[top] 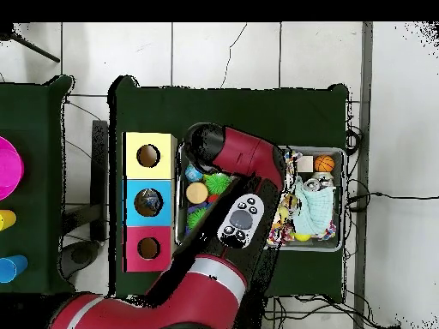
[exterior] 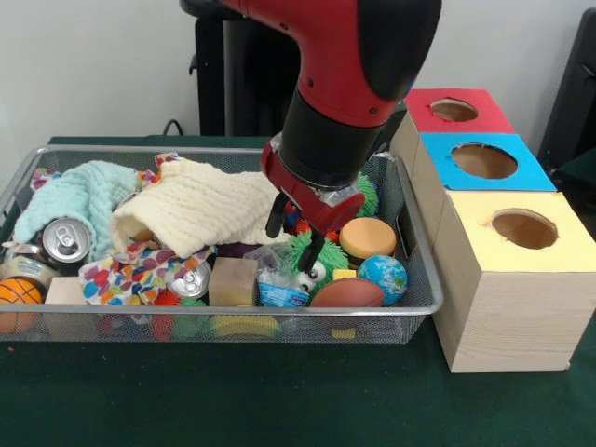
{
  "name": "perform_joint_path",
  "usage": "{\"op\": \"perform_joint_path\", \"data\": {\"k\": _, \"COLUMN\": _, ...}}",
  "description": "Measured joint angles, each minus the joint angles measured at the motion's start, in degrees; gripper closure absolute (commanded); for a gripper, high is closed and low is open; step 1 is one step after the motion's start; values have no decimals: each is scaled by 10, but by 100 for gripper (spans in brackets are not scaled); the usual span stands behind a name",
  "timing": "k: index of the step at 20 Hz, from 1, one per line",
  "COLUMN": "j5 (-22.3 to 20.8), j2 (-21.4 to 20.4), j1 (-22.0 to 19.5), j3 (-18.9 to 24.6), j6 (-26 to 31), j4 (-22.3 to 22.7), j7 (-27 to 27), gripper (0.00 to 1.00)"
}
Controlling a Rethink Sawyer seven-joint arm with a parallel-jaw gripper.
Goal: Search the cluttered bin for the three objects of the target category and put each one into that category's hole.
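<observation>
The wire mesh bin [exterior: 414,307] sits on the green table, full of clutter. One crinkly clear packet with blue and white print [exterior: 279,285] lies near the bin's front rim, beside a green fuzzy toy [exterior: 315,262]. Another crinkly packet shows inside the blue box's hole. My gripper [exterior: 296,233] hangs over the bin just above and behind that packet. Its two black fingers [exterior: 275,216] are apart and hold nothing. In the overhead view the arm [top: 244,163] covers the gripper and much of the bin [top: 344,197].
Three wooden boxes with holes stand right of the bin: red [exterior: 456,110], blue [exterior: 484,160], yellow [exterior: 526,228]. The bin also holds a cream knit cloth [exterior: 205,205], a mint cloth [exterior: 74,196], cans [exterior: 65,240], a globe ball [exterior: 383,277], an orange disc [exterior: 368,237], a football [exterior: 346,293].
</observation>
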Motion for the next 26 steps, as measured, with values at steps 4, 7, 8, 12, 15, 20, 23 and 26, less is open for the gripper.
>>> {"op": "perform_joint_path", "data": {"k": 4, "j5": 0, "j2": 20, "j1": 2, "j3": -12, "j6": 0, "j4": 0, "j7": 0, "gripper": 0}}
{"op": "perform_joint_path", "data": {"k": 7, "j5": -1, "j2": 34, "j1": 3, "j3": -19, "j6": 0, "j4": 0, "j7": 0, "gripper": 0}}
{"op": "perform_joint_path", "data": {"k": 8, "j5": -1, "j2": 38, "j1": 3, "j3": -20, "j6": 0, "j4": 0, "j7": 0, "gripper": 0}}
{"op": "perform_joint_path", "data": {"k": 12, "j5": 1, "j2": 53, "j1": 1, "j3": -21, "j6": -7, "j4": 0, "j7": 0, "gripper": 0}}
{"op": "perform_joint_path", "data": {"k": 15, "j5": 5, "j2": 62, "j1": -1, "j3": -21, "j6": -18, "j4": 0, "j7": 0, "gripper": 0}}
{"op": "perform_joint_path", "data": {"k": 20, "j5": 14, "j2": 59, "j1": -6, "j3": -19, "j6": -21, "j4": 0, "j7": 0, "gripper": 0}}
{"op": "perform_joint_path", "data": {"k": 23, "j5": 19, "j2": 56, "j1": -14, "j3": -13, "j6": -20, "j4": 0, "j7": 0, "gripper": 0}}
{"op": "perform_joint_path", "data": {"k": 26, "j5": 23, "j2": 50, "j1": -29, "j3": 0, "j6": -17, "j4": 0, "j7": 0, "gripper": 0}}
